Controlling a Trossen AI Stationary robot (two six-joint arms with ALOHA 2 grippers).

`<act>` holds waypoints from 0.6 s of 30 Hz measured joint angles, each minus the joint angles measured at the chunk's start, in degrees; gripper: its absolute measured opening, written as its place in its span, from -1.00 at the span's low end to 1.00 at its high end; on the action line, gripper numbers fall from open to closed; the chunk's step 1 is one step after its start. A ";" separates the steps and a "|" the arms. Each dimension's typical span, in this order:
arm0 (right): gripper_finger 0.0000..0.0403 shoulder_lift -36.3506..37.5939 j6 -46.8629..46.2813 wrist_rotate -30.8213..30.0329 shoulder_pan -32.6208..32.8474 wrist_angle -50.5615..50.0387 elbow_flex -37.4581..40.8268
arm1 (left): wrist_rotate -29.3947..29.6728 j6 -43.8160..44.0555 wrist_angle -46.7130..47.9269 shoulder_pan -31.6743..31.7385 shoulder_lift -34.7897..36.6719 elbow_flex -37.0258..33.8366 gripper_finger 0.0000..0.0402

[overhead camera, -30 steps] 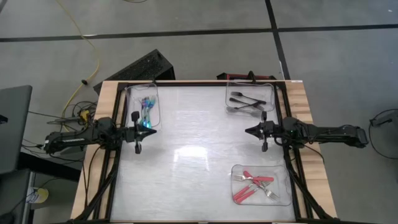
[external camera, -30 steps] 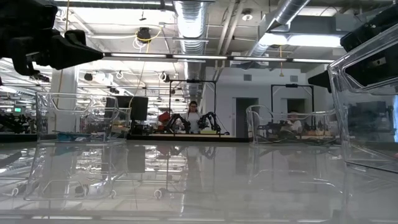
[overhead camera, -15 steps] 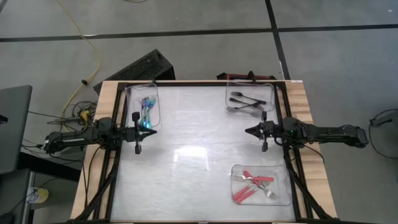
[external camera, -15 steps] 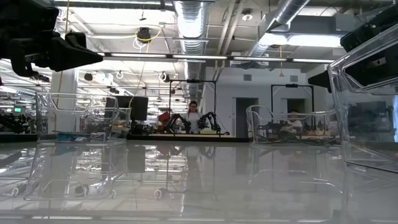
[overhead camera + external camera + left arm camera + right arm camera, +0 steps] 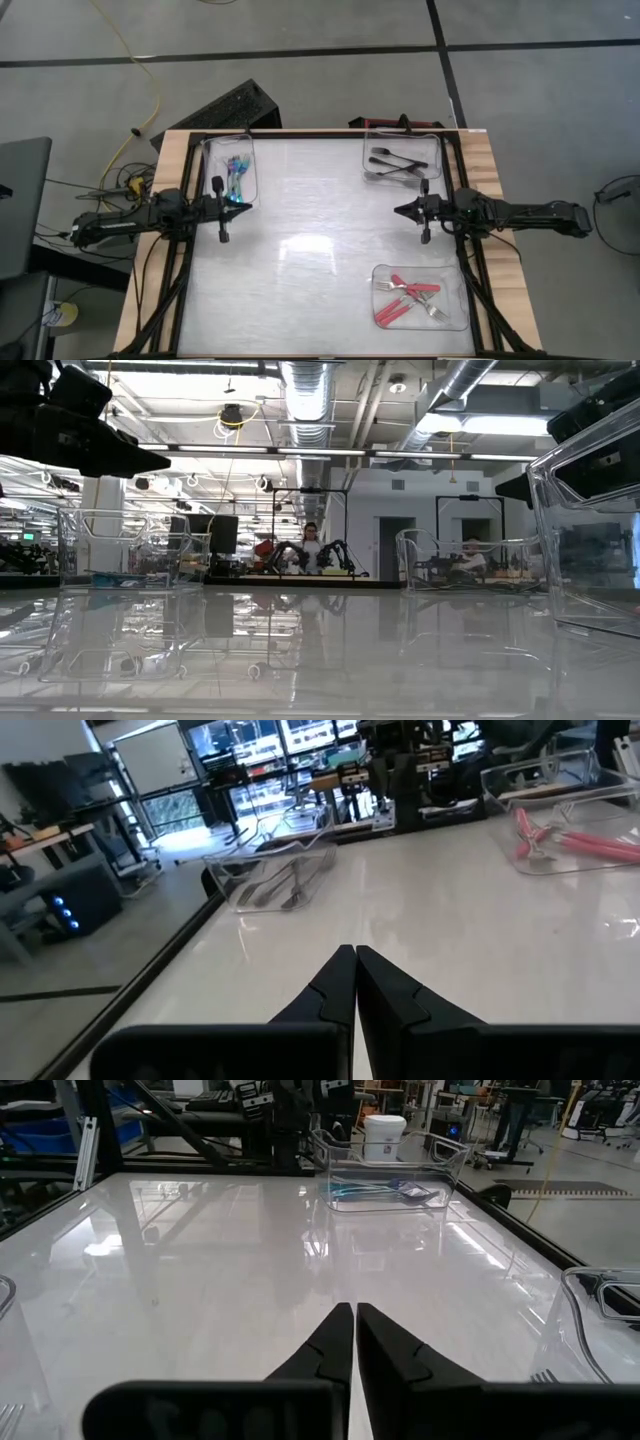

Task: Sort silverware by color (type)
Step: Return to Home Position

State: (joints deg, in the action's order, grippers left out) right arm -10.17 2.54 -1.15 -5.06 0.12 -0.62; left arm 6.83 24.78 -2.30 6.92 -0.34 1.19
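Observation:
The silverware lies in three clear trays. Blue-handled forks (image 5: 234,178) fill the far-left tray (image 5: 210,170), black forks (image 5: 393,162) the far-right tray (image 5: 432,150), and red-handled forks (image 5: 408,298) the near-right tray (image 5: 455,310). My left gripper (image 5: 247,205) hovers level at the table's left side, just near of the blue tray, shut with nothing in it (image 5: 354,955). Opposite it at the right side, my right gripper (image 5: 398,210) is also level, shut and holding nothing (image 5: 354,1312). Both point toward the table's middle.
The wide white tabletop (image 5: 310,260) between the two grippers is bare and glossy. A dark frame (image 5: 185,290) runs along the table's left and right sides. Beyond the far edge, a black crate (image 5: 225,108) sits on the floor, and a person (image 5: 311,538) shows far off in the room.
My left gripper has rolled about its own pointing line while staying in place, still shut. The right gripper and all forks have kept still.

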 joint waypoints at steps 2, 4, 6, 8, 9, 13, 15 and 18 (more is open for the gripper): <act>-0.78 0.01 -0.01 0.00 0.00 -0.01 0.00 | -0.06 0.06 0.14 0.00 0.00 -0.02 -1.00; -0.78 0.02 -0.01 0.00 0.00 0.00 0.00 | -0.11 0.23 0.19 0.00 0.00 0.00 -1.00; -0.78 0.02 -0.01 0.00 0.01 -0.01 0.00 | -0.11 1.63 0.20 0.00 0.00 0.00 -1.00; -0.78 0.01 -0.01 0.01 0.01 0.00 0.00 | -0.11 3.34 0.21 0.00 0.00 0.00 -1.00; -0.78 0.00 0.00 0.01 0.00 0.00 0.00 | -0.11 4.14 0.21 0.00 0.00 0.00 -1.00; -0.78 0.02 -0.02 0.00 0.01 0.00 0.00 | -0.11 6.86 0.24 0.00 0.00 0.00 -1.00; -0.78 0.02 -0.01 0.00 0.02 0.00 0.00 | -0.11 8.61 0.24 0.00 0.00 0.00 -1.00; -0.78 0.01 -0.02 0.02 0.01 0.00 0.00 | -0.11 11.79 0.26 0.00 0.00 0.00 -1.00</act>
State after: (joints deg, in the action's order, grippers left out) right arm -10.16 2.52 -1.13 -5.05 0.12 -0.62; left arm 6.72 36.57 -2.04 6.92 -0.34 1.19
